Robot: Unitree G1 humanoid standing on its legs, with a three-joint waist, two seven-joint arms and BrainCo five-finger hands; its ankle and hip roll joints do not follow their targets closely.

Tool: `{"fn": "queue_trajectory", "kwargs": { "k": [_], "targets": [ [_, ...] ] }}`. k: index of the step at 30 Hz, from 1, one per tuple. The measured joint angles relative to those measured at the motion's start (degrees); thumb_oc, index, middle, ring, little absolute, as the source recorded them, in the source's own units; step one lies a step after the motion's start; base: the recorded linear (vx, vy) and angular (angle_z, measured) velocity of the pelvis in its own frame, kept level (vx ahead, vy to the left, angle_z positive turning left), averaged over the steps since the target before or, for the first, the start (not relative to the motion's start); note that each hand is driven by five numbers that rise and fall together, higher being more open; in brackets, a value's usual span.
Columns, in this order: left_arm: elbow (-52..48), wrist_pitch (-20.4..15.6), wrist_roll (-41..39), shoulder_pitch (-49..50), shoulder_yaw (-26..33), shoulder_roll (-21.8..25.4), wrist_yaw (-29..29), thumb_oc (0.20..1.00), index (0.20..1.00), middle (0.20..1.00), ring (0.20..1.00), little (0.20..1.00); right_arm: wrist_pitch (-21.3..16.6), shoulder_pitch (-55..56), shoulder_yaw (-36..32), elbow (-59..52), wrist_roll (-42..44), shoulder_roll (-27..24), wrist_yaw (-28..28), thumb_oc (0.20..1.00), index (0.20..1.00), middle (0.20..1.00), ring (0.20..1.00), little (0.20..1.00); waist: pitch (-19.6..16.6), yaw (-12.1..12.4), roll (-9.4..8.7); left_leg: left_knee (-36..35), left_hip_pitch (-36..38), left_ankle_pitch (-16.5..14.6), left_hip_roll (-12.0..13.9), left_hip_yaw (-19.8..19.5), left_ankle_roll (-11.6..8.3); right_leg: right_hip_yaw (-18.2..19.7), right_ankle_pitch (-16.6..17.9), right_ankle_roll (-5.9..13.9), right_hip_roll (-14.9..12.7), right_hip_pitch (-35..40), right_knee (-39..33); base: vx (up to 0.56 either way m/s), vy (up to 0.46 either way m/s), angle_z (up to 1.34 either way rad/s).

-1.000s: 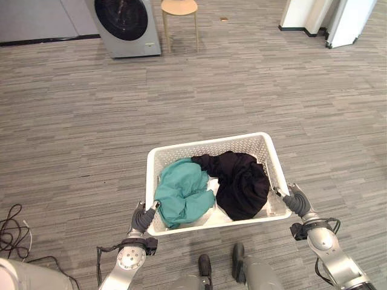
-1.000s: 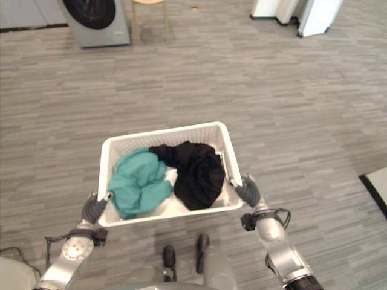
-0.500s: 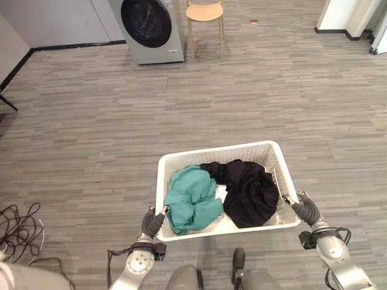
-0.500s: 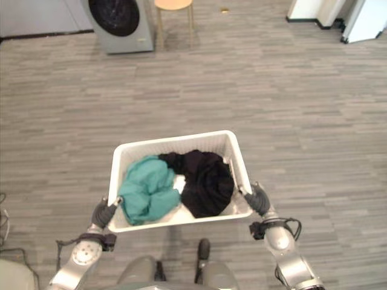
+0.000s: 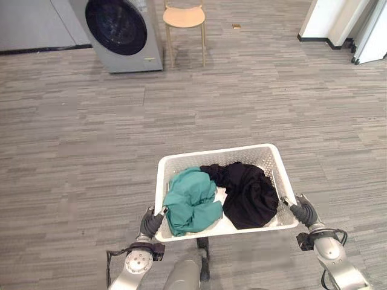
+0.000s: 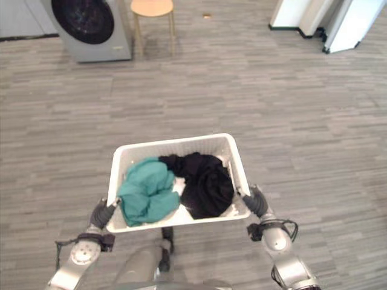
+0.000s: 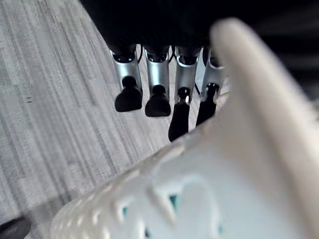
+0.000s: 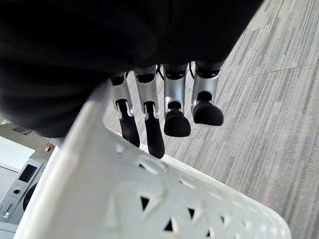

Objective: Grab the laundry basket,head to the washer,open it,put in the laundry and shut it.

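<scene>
Item: white perforated plastic laundry basket, lower centre, carried.
I see left hand and right hand curled on its rim; grey front-loading washer upper left.

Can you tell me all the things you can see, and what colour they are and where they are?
laundry basket: one, white, carried low in front of the robot, above the floor
teal cloth: one, in the basket's left half
black cloth: one, in the basket's right half, touching the teal one
washer: one, grey with a dark round door that looks shut, far ahead to the left
chair: one, light wood, right beside the washer
floor: grey striped carpet
left hand: fingers curled on the basket's left end
right hand: fingers curled on the basket's right end
</scene>
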Motion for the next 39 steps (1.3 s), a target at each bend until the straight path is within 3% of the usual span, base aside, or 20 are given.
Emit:
{"fn": "queue_trajectory", "kwargs": {
  "k": [1,2,4,7,8,10,12,14,16,17,18,19,21,23,25,27,29,34,37,39],
  "targets": [
    [-0.4,0.0,0.0,-1.0,0.3,1.4,0.0,0.200,0.200,0.200,0.200,0.200,0.0,0.1,-0.1,-1.1,-0.1,0.2,0.0,0.200,0.200,0.200,0.200,0.200,-0.2,-0.2,-0.43,-1.1,2.5,-2.4,-1.7,-0.5,0.92,1.9,1.0,2.33,-1.8,-5.8,15.0,0.34,0.149,0.03],
    [-0.6,0.0,0.0,-1.7,0.3,2.0,0.0,0.200,0.200,0.200,0.200,0.200,0.0,-0.1,-0.4,-1.2,-0.2,0.6,0.0,0.200,0.200,0.200,0.200,0.200,0.0,-0.9,-0.12,-2.5,4.4,-3.4,-2.5,-1.2,1.40,2.1,0.6,2.06,-2.6,-9.7,23.0,0.58,0.161,0.04],
    [-1.1,0.0,0.0,-3.5,0.4,2.6,0.2,0.200,0.200,0.200,0.200,0.200,0.0,-1.2,-1.0,-1.3,-0.2,0.7,-0.1,0.200,0.200,0.200,0.200,0.200,0.9,-1.9,1.98,-5.6,9.6,-2.7,-2.5,-2.9,0.53,-0.1,-2.4,1.65,-3.1,-18.9,27.7,0.40,0.062,0.27],
    [-2.1,-0.1,0.0,-3.3,0.3,3.5,0.1,0.200,0.200,0.200,0.200,0.200,0.0,-1.2,-0.6,-1.5,-0.1,0.7,0.0,0.200,0.200,0.200,0.200,0.200,0.9,-3.1,2.32,-6.0,13.4,-5.0,-2.2,-3.4,-1.08,-3.4,-3.0,1.75,-2.9,-24.2,17.3,0.39,-0.009,0.17],
    [-2.4,-0.8,0.0,-1.9,1.1,3.7,0.3,0.200,0.200,0.200,0.200,0.200,-0.5,-1.6,-0.2,-1.7,-0.1,0.5,0.0,0.200,0.200,0.200,0.200,0.200,0.9,-3.1,2.63,-5.8,15.1,-9.2,-1.9,-3.1,-0.61,-3.7,-1.2,2.35,-1.6,-28.3,10.5,0.44,-0.050,0.05],
    [-1.7,-0.8,0.0,-1.6,1.3,3.1,0.0,0.200,0.200,0.200,0.200,0.200,-0.4,-1.6,0.0,-1.4,-0.2,0.5,0.2,0.200,0.200,0.200,0.200,0.200,0.6,-3.5,2.25,-6.1,16.9,-10.6,-2.4,-3.4,-1.68,-4.0,2.5,2.10,-1.3,-30.0,-0.1,0.49,-0.070,0.13],
    [-1.0,-0.7,0.0,-1.2,1.4,2.2,-0.4,0.200,0.200,0.200,0.200,0.200,-0.3,-1.0,0.0,-0.4,-0.2,0.5,0.8,0.200,0.200,0.200,0.200,0.200,0.6,-4.1,2.17,-6.1,20.5,-13.7,-2.9,-4.6,-2.06,-6.9,10.3,2.43,-1.2,-31.5,-12.3,0.52,-0.086,0.33],
    [-0.9,-0.6,0.1,-0.4,1.4,1.6,-0.4,0.200,0.200,0.200,0.200,0.200,-0.3,-1.0,0.0,0.0,-0.2,0.5,1.2,0.200,0.200,0.200,0.200,0.200,0.6,-4.8,1.81,-6.3,23.1,-13.9,-3.4,-4.9,-1.60,-8.1,13.4,0.90,-1.6,-31.6,-15.2,0.51,-0.105,0.33],
    [-0.4,-0.5,0.4,0.3,1.2,0.3,-0.3,0.200,0.200,0.200,0.200,0.200,-0.3,-0.8,-0.1,1.5,-0.2,0.6,1.3,0.200,0.200,0.200,0.200,0.200,0.0,-6.4,3.10,-6.4,27.0,-18.1,-1.4,-8.4,-3.76,-6.7,16.9,0.68,-0.1,-29.5,-14.9,0.55,-0.183,0.59],
    [0.0,-0.4,0.5,0.2,0.9,0.0,-0.3,0.200,0.200,0.200,0.200,0.200,-0.3,-0.9,-0.1,2.2,-0.2,0.6,1.4,0.200,0.200,0.200,0.200,0.200,0.0,-6.5,3.63,-5.7,28.3,-18.7,-0.5,-9.7,-4.66,-6.0,19.5,-0.72,0.5,-28.6,-13.9,0.71,-0.328,0.79],
    [0.5,-0.2,0.5,-0.2,0.0,0.0,-0.5,0.200,0.200,0.200,0.200,0.200,-0.3,0.2,-0.8,2.1,-0.2,0.3,1.4,0.200,0.200,0.200,0.200,0.200,-0.3,-6.5,3.17,-1.3,28.3,-19.1,0.1,-11.0,-5.55,-5.1,25.7,-4.43,0.5,-26.5,-13.4,0.47,-0.244,0.51],
    [0.8,-0.2,0.6,-0.2,-0.2,-1.0,-0.5,0.200,0.200,0.200,0.200,0.200,-0.3,0.1,-0.8,2.1,-0.2,-0.5,1.5,0.200,0.200,0.200,0.200,0.200,-0.4,-6.4,3.88,1.9,27.7,-19.2,0.9,-11.0,-6.37,-5.2,26.0,-6.49,1.3,-25.5,-13.1,0.45,-0.271,0.38],
    [1.3,-0.2,0.5,-0.8,-0.6,-1.5,-0.5,0.200,0.200,0.200,0.200,0.200,-0.6,-0.9,-1.2,2.6,-0.1,-0.9,1.4,0.200,0.200,0.200,0.200,0.200,-0.5,-6.3,4.06,21.0,19.2,-17.2,2.8,-11.8,-11.25,-5.7,22.0,-8.06,1.7,-22.6,-12.4,0.38,-0.286,0.26],
    [1.2,-0.2,0.5,-1.3,-0.9,-0.9,-0.7,0.200,0.200,0.200,0.200,0.200,-0.8,-1.1,-1.1,2.6,0.0,-1.6,1.4,0.200,0.200,0.200,0.200,0.200,-0.5,-5.9,4.03,38.0,12.8,-11.8,6.3,-9.6,-11.88,-6.9,18.7,-9.27,3.3,-18.4,-12.8,0.41,-0.215,0.20],
    [1.2,-0.2,0.5,-1.8,-1.0,-0.2,-0.9,0.200,0.200,0.200,0.200,0.200,-0.9,-0.8,-1.6,2.0,0.1,-0.8,1.2,0.200,0.200,0.200,0.200,0.200,-0.4,-5.6,2.17,39.3,9.3,-14.1,6.6,-7.7,-10.58,-6.4,16.3,-10.08,3.1,-14.6,-14.9,0.43,-0.105,0.22],
    [0.7,-0.3,0.5,-2.8,-1.4,0.0,-0.9,0.200,0.200,0.200,0.200,0.200,-1.0,-0.1,-2.9,0.5,0.1,-0.6,1.1,0.200,0.200,0.200,0.200,0.200,-0.2,-4.5,0.54,34.5,3.9,-16.0,5.3,-5.9,-9.99,-5.9,14.4,-9.89,2.1,-11.4,-17.3,0.39,-0.029,0.08],
    [0.5,-0.3,0.4,-3.0,-1.5,-0.2,-0.9,0.200,0.200,0.200,0.200,0.200,-1.0,-0.1,-3.2,0.5,0.1,-0.9,1.1,0.200,0.200,0.200,0.200,0.200,0.3,-4.3,-0.06,21.7,-0.1,-15.9,4.6,-4.1,-8.62,-6.9,14.4,-8.40,1.8,-7.3,-19.3,0.47,0.003,-0.08],
    [0.3,-0.2,0.4,-2.2,-1.1,-1.0,-1.4,0.200,0.200,0.200,0.200,0.200,-0.8,-0.1,-2.9,1.7,0.1,-1.1,1.1,0.200,0.200,0.200,0.200,0.200,0.3,-2.9,1.75,0.0,-5.6,-6.0,4.4,-3.2,-7.93,-5.5,9.8,-5.40,3.3,0.3,-21.7,0.48,0.056,-0.19],
    [0.0,-0.2,0.3,-0.1,-0.9,-0.7,-2.1,0.200,0.200,0.200,0.200,0.200,-0.8,1.2,-2.1,1.6,0.0,-1.3,1.3,0.200,0.200,0.200,0.200,0.200,-0.3,-1.3,2.27,-1.2,-4.8,-4.5,4.5,-1.8,-6.01,-3.3,4.2,-3.01,3.4,6.0,-21.5,0.54,0.148,-0.29],
    [0.0,0.1,0.3,0.9,0.4,-0.4,-2.4,0.200,0.200,0.200,0.200,0.200,-0.1,1.4,-1.2,1.5,0.0,0.5,1.3,0.200,0.200,0.200,0.200,0.200,-1.4,-0.1,-0.72,3.5,-4.2,-2.2,2.4,0.0,-4.86,-0.7,0.9,-1.10,-0.6,6.5,-17.0,0.46,0.192,-0.41]
  ]
}}
